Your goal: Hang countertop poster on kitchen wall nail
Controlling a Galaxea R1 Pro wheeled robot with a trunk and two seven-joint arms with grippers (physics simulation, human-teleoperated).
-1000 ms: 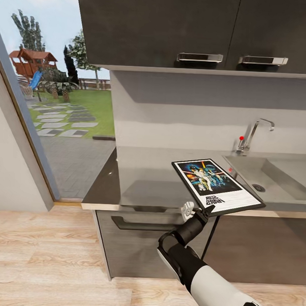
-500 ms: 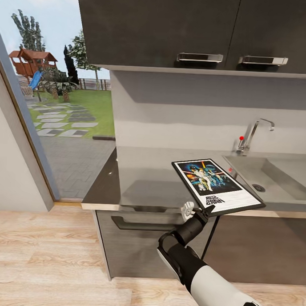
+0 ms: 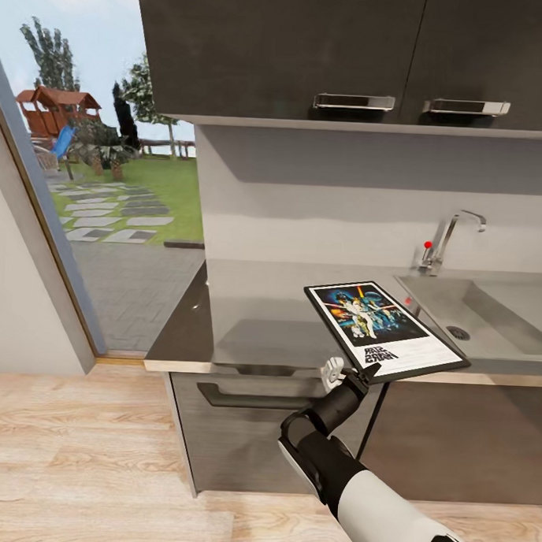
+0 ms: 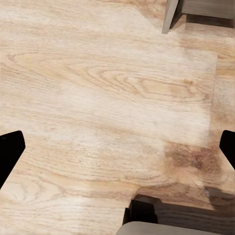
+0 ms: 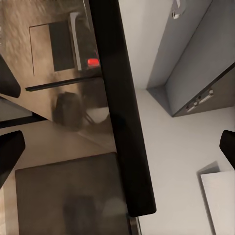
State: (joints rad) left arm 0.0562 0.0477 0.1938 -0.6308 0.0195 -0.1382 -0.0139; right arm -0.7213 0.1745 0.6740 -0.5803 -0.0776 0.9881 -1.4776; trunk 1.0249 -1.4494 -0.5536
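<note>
My left gripper point(image 4: 117, 147) points down at the pale wooden floor point(image 4: 98, 88). Its two dark fingertips point(image 4: 10, 152) sit far apart at the edges of the left wrist view, so it is wide open and holds nothing. A grey cabinet corner point(image 4: 171, 14) is cut off just past it. My right gripper point(image 3: 353, 375) reaches up to the front edge of the kitchen countertop point(image 3: 253, 317) and is open around the near corner of the poster point(image 3: 383, 327). The poster lies flat on the counter, next to the sink point(image 3: 490, 312) and tap point(image 3: 450, 235). In the right wrist view the poster's black frame point(image 5: 120, 107) crosses close and blurry, and I cannot see its picture.
</note>
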